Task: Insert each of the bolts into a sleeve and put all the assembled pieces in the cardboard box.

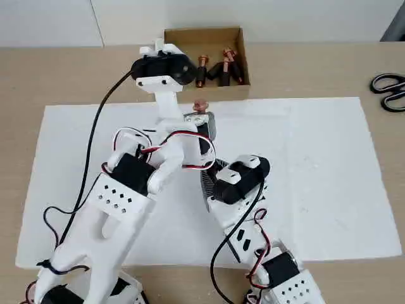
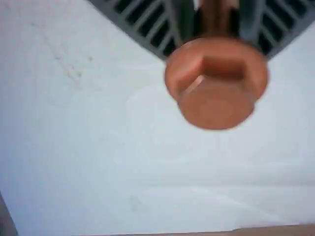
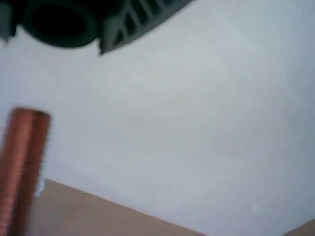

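My left gripper (image 1: 201, 120) hangs over the white mat just in front of the cardboard box (image 1: 171, 35), shut on a copper bolt (image 1: 201, 106). The bolt's hex head (image 2: 216, 81) looms close in the left wrist view, its shank clamped between the grey ribbed fingers (image 2: 142, 19). My right gripper (image 1: 212, 176) sits a little nearer the table's front, in front of the left one, and is shut on a dark sleeve (image 3: 59, 22) whose round opening faces the camera. The copper bolt shank (image 3: 22, 167) stands apart from the sleeve. Several assembled pieces (image 1: 218, 66) lie in the box.
A white foam mat (image 1: 316, 177) covers most of the wooden table (image 1: 38, 76). Black scissors (image 1: 389, 88) lie at the far right edge. The left arm's black cable (image 1: 95, 133) arcs over the mat's left side.
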`<state>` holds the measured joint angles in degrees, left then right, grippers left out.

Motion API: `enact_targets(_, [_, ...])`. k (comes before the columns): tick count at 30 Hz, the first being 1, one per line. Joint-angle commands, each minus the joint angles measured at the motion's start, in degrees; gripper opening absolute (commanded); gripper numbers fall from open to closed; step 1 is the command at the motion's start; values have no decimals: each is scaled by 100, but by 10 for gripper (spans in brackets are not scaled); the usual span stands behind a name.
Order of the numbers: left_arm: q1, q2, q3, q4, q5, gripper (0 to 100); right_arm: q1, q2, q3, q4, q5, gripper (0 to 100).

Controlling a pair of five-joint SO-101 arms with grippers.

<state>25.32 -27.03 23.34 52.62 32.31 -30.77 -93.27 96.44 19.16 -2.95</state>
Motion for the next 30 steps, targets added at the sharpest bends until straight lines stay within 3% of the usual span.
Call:
enact_targets(1, [141, -149, -40, 202, 53, 6, -22, -119, 44, -22, -35, 3])
enact_targets(7, [255, -431, 31, 431, 62, 6, -22, -119, 44, -13, -35, 3])
enact_targets(16, [387, -1002, 1209, -519, 62, 6, -22, -119, 44, -4, -35, 3])
enact_targets(30, [396, -1292, 1815, -897, -62, 6, -22, -119, 44, 4, -35, 3])
